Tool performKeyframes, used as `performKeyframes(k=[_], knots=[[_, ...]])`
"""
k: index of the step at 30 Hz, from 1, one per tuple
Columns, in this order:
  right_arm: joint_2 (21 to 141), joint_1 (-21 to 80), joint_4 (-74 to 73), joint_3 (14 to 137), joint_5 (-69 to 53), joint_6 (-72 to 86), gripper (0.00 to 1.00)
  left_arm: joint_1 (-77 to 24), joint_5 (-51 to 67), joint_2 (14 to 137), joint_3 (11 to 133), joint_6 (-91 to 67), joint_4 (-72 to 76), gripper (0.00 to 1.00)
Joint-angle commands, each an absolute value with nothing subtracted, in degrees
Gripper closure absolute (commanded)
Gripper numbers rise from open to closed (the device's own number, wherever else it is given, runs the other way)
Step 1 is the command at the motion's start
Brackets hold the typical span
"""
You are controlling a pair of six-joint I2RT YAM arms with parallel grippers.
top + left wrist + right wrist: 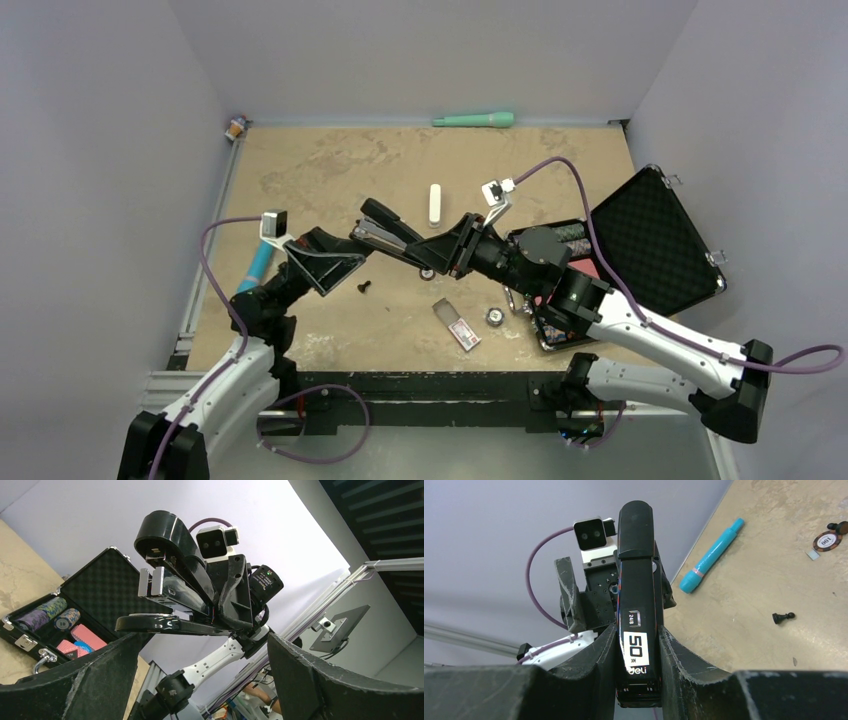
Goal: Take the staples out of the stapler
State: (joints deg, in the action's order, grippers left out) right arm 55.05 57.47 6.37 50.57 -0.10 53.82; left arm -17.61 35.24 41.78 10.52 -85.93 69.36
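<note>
At the left edge of the table [330, 170] we see a blue marker [257, 262] lying beside the left arm. The left gripper [342, 265] is raised above the tabletop, its fingers [75, 685] spread wide with nothing between them. A small black chess pawn [364, 287] lies on the table just in front of it. Next comes the stapler [385, 225], held in the air over the middle of the table. It is hinged open, with the top cover lifted, the silvery-ended magazine under it and the base lowest. Its free end points toward the left gripper and sits close to it, though we cannot tell whether they touch. The right gripper [440, 248] pinches the stapler at its hinge end, one finger pressed against each side. Behind it lies a white oblong piece [434, 204], and nearer us lie a small flat box [458, 328] and a poker chip [494, 317]. At far right stands an open black case [645, 235] holding poker chips.
</note>
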Motion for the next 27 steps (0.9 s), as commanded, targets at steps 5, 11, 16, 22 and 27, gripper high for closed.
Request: performKeyframes(k=[5, 11, 16, 22, 27], knots=[[55.2, 58.2, 16.8, 54.5, -1.5, 55.6, 1.0, -17.3, 32.7, 41.3, 11.0, -84.8, 76.7, 0.0], [56.7, 58.8, 19.0, 54.0, -1.0, 56.5, 1.0, -17.4, 32.1, 41.5, 11.6, -84.6, 76.6, 0.0], [57.9, 59.2, 20.5, 53.9, -1.0, 56.9, 1.0, -17.4, 31.8, 41.1, 12.0, -84.2, 75.7, 0.04], [58.4, 59.5, 21.5, 53.5, -1.2, 57.3, 1.0, -17.4, 31.6, 41.6, 12.4, -84.0, 75.6, 0.1], [58.6, 59.6, 21.7, 53.2, -1.1, 57.4, 1.0, -17.4, 31.7, 42.0, 12.9, -84.0, 75.7, 0.18]])
